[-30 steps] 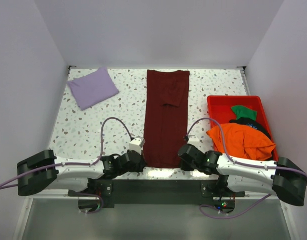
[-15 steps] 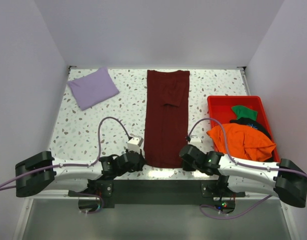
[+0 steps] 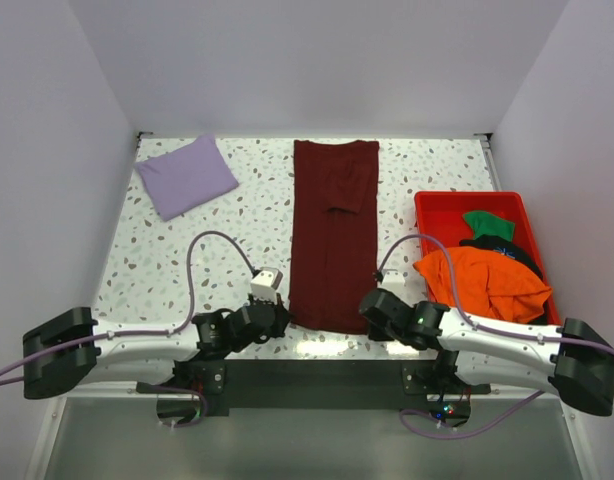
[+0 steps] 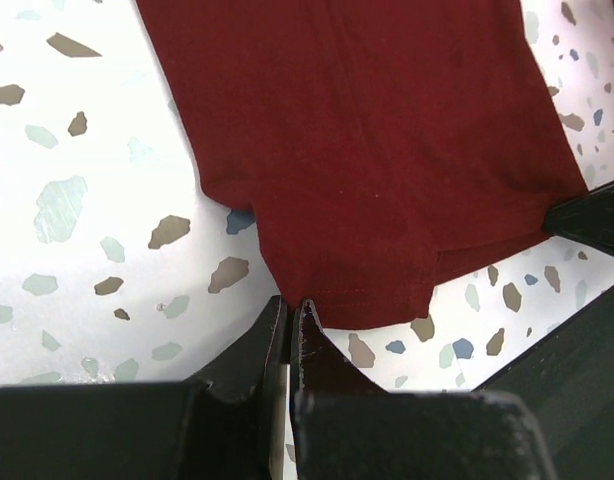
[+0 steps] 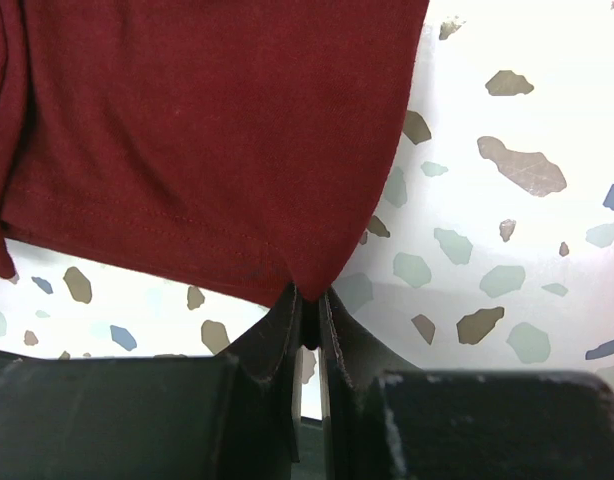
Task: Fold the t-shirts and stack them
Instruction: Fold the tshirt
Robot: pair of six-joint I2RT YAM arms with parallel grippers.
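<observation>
On the far left of the speckled surface [image 3: 167,260] lies the lavender shirt [image 3: 187,176], a soft flat square, already folded. The left pincer [image 4: 290,308] is pinching the near left corner of the maroon shirt [image 3: 333,235], a long thin strip of soft cloth with a stitched hem, in the middle. The right pincer [image 5: 309,298] pinches its near right corner. I think the strip stays flat for now: both corners should be let go at the near end. On the right, a red bin [image 3: 457,198] holds a crumpled orange shirt [image 3: 482,285], a green shirt [image 3: 487,222] and a black shirt [image 3: 515,255].

Before me the maroon tee [image 3: 332,240] lies a long flat strip; lavender tee [image 3: 186,176] folded far left; orange tee [image 3: 484,280] heaped right.
</observation>
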